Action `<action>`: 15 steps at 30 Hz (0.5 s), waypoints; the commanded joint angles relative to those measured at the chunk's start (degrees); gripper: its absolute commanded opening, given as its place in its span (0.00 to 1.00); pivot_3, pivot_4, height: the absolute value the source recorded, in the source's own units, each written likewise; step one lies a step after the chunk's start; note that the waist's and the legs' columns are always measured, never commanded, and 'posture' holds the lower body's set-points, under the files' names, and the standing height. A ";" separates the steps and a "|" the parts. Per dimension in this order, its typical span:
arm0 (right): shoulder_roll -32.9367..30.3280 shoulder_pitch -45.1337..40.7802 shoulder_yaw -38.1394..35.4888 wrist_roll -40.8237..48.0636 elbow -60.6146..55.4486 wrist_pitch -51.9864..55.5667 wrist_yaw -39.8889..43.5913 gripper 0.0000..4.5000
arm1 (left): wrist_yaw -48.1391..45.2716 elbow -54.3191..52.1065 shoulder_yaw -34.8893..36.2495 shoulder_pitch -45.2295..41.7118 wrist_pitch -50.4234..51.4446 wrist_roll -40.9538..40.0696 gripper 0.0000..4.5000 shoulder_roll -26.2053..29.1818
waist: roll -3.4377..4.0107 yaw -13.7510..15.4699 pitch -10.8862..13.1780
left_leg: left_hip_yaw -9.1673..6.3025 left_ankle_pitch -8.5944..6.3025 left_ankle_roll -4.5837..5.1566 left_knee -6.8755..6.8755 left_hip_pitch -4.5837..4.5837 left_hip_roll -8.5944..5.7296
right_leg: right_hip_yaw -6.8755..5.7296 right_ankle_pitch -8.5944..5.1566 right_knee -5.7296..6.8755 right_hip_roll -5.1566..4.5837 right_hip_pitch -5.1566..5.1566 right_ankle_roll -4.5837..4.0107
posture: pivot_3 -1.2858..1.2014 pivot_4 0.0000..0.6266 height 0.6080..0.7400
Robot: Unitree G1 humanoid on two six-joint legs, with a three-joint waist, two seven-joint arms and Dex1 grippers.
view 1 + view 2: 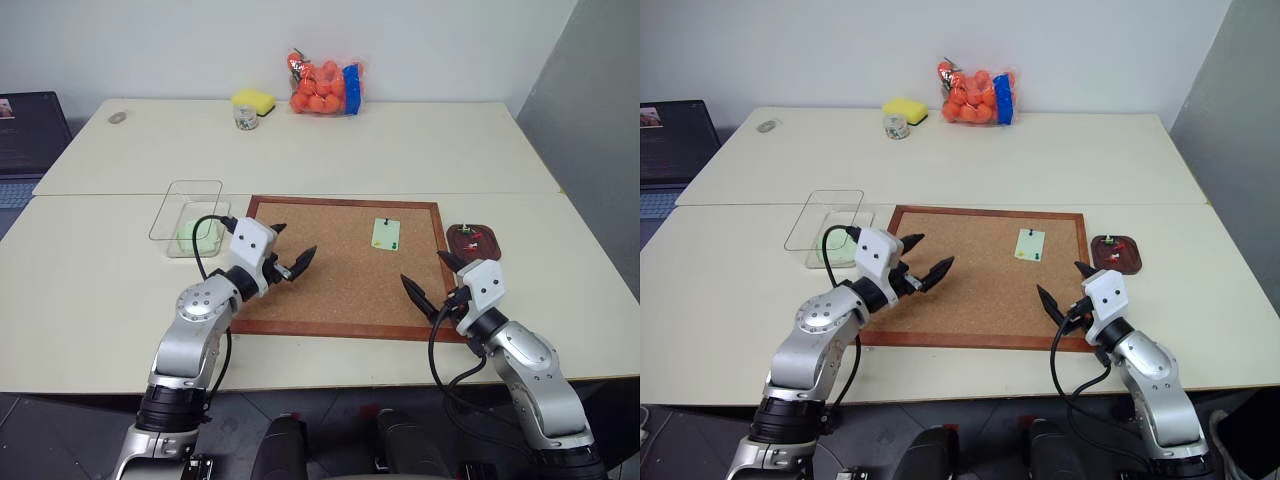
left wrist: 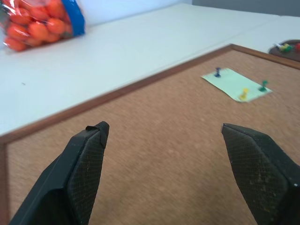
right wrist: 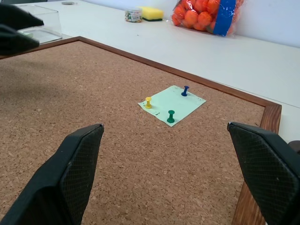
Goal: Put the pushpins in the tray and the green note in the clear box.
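While both grippers hover spread wide and empty over the corkboard [image 1: 340, 270], we log the right gripper [image 1: 432, 278] at lower right of the frame and the left gripper [image 1: 290, 252] at centre left. Our green note [image 1: 386, 233] lies up-frame of the right gripper, long axis running up-frame, held by three pushpins [image 3: 170, 117]; we judge the right arm nearer. Tray [image 1: 474, 240] sits right of the board on the bench, clear box [image 1: 187, 217] left.

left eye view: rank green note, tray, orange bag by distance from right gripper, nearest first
From the right gripper:
1. Tray, just beyond it, off the corkboard's right edge.
2. Green note, pinned on the corkboard, ahead and to the left.
3. Orange bag, at the table's far edge.
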 commanded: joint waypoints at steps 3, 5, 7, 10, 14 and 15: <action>-2.49 -0.56 0.73 0.31 -5.44 1.19 2.25 1.00 | -7.02 -0.25 -0.83 -1.70 -1.64 -3.11 0.90 1.44 | 0.00 0.00 0.00 | 0.01 0.00 0.00 0.01 -0.01 0.00 | 0.01 0.00 0.00 0.00 0.00 0.00 | 0.52 0.24 1.00; -3.08 -0.63 0.86 0.84 -6.69 2.34 2.61 1.00 | -9.05 -0.27 -1.53 -1.60 -1.66 -3.30 0.90 1.94 | 0.00 0.02 0.00 | 0.00 0.00 0.00 0.01 -0.01 0.00 | 0.00 0.00 0.00 0.00 0.00 0.00 | 0.52 0.24 1.00; -3.44 -0.91 0.63 1.87 -8.12 4.04 2.93 1.00 | -10.89 -0.16 -2.36 -1.58 -1.41 -3.45 0.90 2.32 | 0.00 -0.01 0.00 | 0.00 0.00 0.00 0.01 0.00 0.00 | 0.01 0.00 0.01 0.00 0.00 0.00 | 0.52 0.24 1.00; -3.72 -1.00 0.42 2.75 -9.77 6.02 3.25 1.00 | -13.14 0.49 -3.32 -1.95 -1.78 -3.49 0.90 2.79 | 0.00 0.00 0.00 | 0.00 0.00 0.00 0.01 0.00 0.00 | 0.01 0.00 0.00 0.00 0.00 0.00 | 0.52 0.24 1.00; -4.69 -0.03 0.69 3.78 -11.63 8.12 4.17 1.00 | -15.75 1.06 -3.72 -2.37 -1.05 -4.32 0.90 3.29 | 0.00 0.00 0.00 | 0.00 0.00 0.00 0.01 0.00 0.00 | 0.00 0.00 0.00 0.00 0.00 0.00 | 0.52 0.24 1.00; -5.03 0.33 0.73 3.97 -12.03 8.53 4.47 1.00 | -16.41 1.26 -3.76 -2.38 -1.20 -4.36 0.87 3.53 | 0.00 0.00 0.00 | 0.00 0.00 0.00 0.01 0.00 0.00 | 0.00 0.00 0.00 0.00 0.00 0.00 | 0.52 0.24 1.00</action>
